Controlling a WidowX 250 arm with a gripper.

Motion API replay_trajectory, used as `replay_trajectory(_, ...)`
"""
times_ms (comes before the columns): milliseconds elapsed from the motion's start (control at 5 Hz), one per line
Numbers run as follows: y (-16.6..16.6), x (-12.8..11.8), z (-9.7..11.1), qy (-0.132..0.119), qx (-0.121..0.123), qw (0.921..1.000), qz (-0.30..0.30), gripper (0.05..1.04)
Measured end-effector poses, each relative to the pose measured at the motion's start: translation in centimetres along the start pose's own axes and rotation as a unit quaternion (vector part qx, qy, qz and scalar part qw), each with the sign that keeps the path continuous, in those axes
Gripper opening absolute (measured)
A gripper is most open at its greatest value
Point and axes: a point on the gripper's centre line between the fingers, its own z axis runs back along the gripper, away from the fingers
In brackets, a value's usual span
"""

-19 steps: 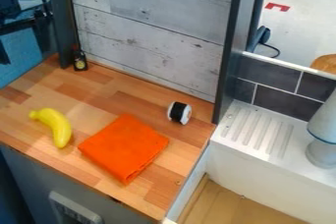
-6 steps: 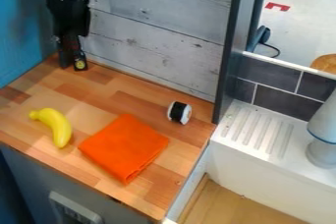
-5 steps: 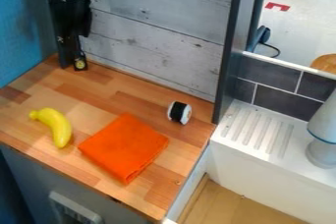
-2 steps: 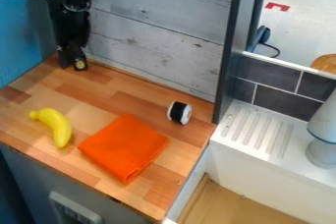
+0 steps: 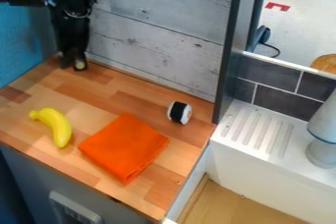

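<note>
The black gripper hangs at the upper left, in front of the post and the grey wood wall, low over the counter's back corner. It is beside or in front of a small black object with a pale round spot; whether they touch I cannot tell. A yellow banana lies at the left of the counter. Right of it lies a folded orange cloth. Behind and right of the cloth, a white roll with a black band rests on the wood.
The wooden counter is bounded by the grey plank wall and a dark upright post. To the right are a white ribbed drainboard with a pale lamp-like object, and a sunken basin.
The arm came in from the upper left and now hangs over the back corner. Lately it has shifted slightly, covering more of the small black object. Banana, cloth and roll have not moved.
</note>
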Motion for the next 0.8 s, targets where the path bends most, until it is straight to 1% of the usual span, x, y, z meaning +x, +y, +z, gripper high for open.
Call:
replay_trajectory(200,0.1,0.2,-0.1,0.000,-0.001,1.0000,0.005,0.444)
replay_trajectory(400,0.1,0.1,-0.2,0.008,-0.003,1.0000,0.005,0.390)
replay_trajectory(600,0.6,0.3,0.5,0.028,-0.005,0.9996,0.005,0.390)
replay_trajectory(800,1.2,1.3,4.3,0.039,-0.039,0.9984,0.010,0.390)
